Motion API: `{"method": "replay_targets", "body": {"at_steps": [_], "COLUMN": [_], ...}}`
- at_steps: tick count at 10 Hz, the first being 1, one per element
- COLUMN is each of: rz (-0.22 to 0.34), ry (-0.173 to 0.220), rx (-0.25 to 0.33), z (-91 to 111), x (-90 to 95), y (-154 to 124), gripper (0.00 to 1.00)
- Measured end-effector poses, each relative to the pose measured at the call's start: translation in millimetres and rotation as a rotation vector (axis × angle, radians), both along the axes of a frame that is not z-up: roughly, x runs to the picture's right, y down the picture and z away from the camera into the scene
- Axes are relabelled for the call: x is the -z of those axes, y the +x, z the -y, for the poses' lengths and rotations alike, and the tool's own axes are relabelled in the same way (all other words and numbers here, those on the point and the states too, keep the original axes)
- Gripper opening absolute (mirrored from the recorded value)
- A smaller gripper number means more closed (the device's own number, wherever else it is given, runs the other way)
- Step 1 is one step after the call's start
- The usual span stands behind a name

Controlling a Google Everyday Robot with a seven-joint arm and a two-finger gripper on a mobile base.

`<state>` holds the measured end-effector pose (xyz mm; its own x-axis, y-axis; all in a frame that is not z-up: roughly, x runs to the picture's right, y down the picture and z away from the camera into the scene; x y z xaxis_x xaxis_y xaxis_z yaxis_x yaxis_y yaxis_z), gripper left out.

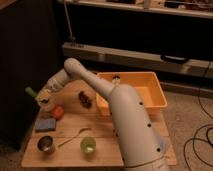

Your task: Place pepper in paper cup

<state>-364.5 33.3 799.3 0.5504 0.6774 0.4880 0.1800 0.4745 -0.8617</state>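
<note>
My gripper (44, 96) is at the left end of the wooden table (107, 131), with the arm reaching to it from the lower right. A green pepper (31, 91) shows just left of the gripper, right beside it. A pale paper cup (46, 104) stands directly under the gripper, and the gripper partly hides its top. I cannot tell whether the pepper is touching the cup.
An orange-red object (58, 111) lies right of the cup. A blue sponge (45, 124), a metal cup (46, 144), a spoon (75, 136) and a green cup (88, 146) sit toward the front. A dark object (86, 98) and an orange bin (131, 90) are behind.
</note>
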Motion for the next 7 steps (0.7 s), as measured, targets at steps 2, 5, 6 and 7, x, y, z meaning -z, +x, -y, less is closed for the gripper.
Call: {"method": "replay_targets", "body": {"at_steps": [2, 5, 6, 7], "rz": [0.019, 0.025, 0.022, 0.022], "ry": [0.001, 0.005, 0.003, 0.003], "rx": [0.0, -0.012, -0.013, -0.013], "z": [-1.9, -0.9, -0.8, -0.7], "x": [0.1, 2.0, 1.1, 1.6], "y": [1.4, 5.2, 6.4, 5.8], "gripper": [0.8, 0.8, 0.8, 0.8]}}
